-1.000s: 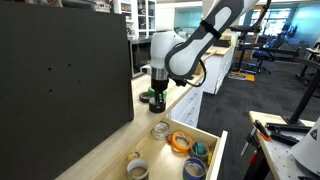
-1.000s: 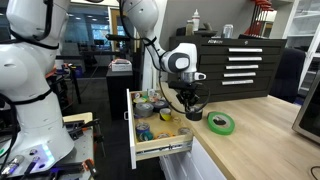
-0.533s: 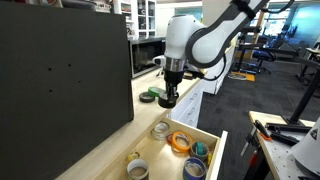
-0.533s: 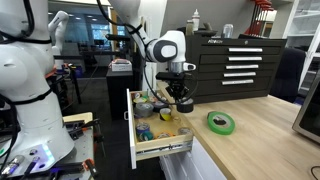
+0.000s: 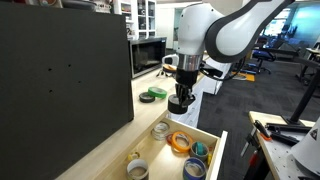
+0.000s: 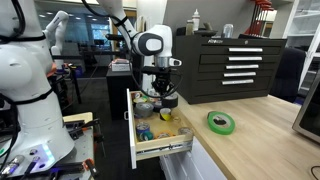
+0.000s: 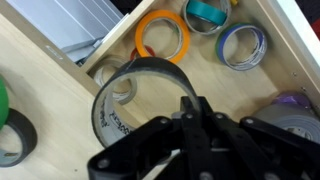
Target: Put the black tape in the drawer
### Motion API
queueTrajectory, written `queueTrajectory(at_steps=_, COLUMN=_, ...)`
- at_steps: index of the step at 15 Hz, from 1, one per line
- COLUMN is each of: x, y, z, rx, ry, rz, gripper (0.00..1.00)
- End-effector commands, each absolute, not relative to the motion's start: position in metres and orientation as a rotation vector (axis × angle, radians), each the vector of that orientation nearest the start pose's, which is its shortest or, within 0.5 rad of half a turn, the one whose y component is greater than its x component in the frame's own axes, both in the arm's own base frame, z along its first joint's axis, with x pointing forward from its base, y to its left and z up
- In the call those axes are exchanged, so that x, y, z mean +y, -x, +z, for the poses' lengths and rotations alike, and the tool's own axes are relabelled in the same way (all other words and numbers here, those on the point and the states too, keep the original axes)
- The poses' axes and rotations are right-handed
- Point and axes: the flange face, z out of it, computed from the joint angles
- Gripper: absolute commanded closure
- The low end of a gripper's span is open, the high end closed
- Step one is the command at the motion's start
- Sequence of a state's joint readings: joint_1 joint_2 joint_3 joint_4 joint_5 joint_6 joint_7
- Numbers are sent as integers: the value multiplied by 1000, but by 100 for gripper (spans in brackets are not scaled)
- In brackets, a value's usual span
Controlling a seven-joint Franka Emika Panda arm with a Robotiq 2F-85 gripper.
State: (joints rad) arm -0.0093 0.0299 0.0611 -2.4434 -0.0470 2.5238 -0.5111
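My gripper [image 5: 181, 102] is shut on the black tape [image 5: 180, 106] and holds it in the air over the back end of the open drawer [image 5: 214, 150]. Both show in the other exterior view too, with the gripper [image 6: 165, 98] and tape [image 6: 167, 102] above the drawer [image 6: 165, 150]. In the wrist view the black tape [image 7: 150, 65] is a dark ring with a grey inside, clamped by my gripper [image 7: 190, 108]. It hangs over the drawer's plywood floor [image 7: 220, 85].
A green tape roll [image 5: 150, 94] [image 6: 221, 122] lies on the wooden countertop. In the drawer lie an orange roll [image 7: 163, 35], a teal roll [image 7: 205, 12], a bluish roll [image 7: 243, 45] and other rolls. A large black panel [image 5: 60, 80] stands on the counter.
My gripper has lifted from the countertop near the green roll and carried the black tape sideways to over the open drawer.
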Motion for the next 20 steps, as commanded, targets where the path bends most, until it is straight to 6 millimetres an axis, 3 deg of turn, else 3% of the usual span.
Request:
queueTrajectory(at_steps=1, x=56, y=-476, z=265, rx=-1020, ry=2982, rz=18, gripper=96)
queueTrajectory(at_steps=5, x=91, y=-477, z=220, rx=-1114, ry=2931, rz=107, gripper=96)
queueTrajectory(at_steps=9, x=109, y=-515, z=181, rx=-1194, ry=2894, rz=126, gripper=96)
queueTrajectory(at_steps=15, x=106, y=-582, z=147, rx=-1149, ry=2885, rz=110, gripper=96)
queueTrajectory(at_steps=20, x=93, y=-577, z=144, rx=-1107, ry=2868, rz=140, gripper=96)
